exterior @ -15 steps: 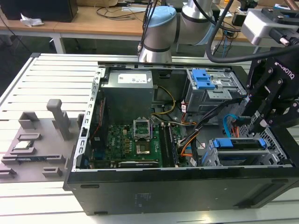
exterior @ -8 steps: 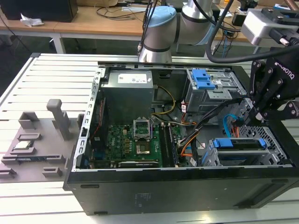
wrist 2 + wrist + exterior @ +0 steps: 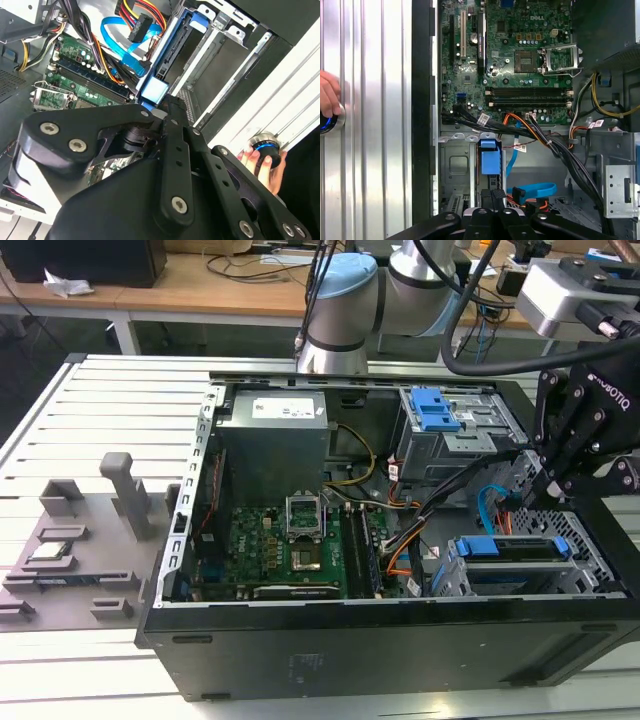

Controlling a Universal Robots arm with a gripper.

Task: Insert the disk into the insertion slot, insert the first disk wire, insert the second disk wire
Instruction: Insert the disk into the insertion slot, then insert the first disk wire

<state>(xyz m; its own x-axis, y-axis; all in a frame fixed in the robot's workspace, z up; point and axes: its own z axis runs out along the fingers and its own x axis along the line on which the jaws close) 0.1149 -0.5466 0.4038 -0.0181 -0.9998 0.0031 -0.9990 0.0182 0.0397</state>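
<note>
Down at the nose of the arm, the hand (image 3: 492, 194) hangs clenched, its tips pressed together with nothing between them that I can make out, right at the outer end of the disk (image 3: 489, 161). And the disk is in: its blue carrier stands edge-on inside the insertion slot (image 3: 457, 167), the perforated metal cage in the case's corner at the exterior view's right. So by my reading the first step is done or in its last press, and the wires are the open business. The blue cable (image 3: 536, 189) lies loose just beside the cage, and in the second wrist view a black plug (image 3: 140, 24) on red and yellow leads dangles near the disk, looking free. That work calls for a release, a neat pinch on a small plug and a square line-up with the disk's edge. Trouble? The thick black cable bundle (image 3: 560, 150) sweeps close past the cage and crowds the approach. Further in lies the motherboard (image 3: 520, 65), then the taller grey bay (image 3: 450, 435) with blue tabs and the power supply (image 3: 275, 435). Outside the case, on the ribbed tabletop (image 3: 370, 150), a person's hand (image 3: 327, 95) rests on a round button (image 3: 264, 146), and grey fixtures (image 3: 125, 495) sit well apart at the exterior view's left.
</note>
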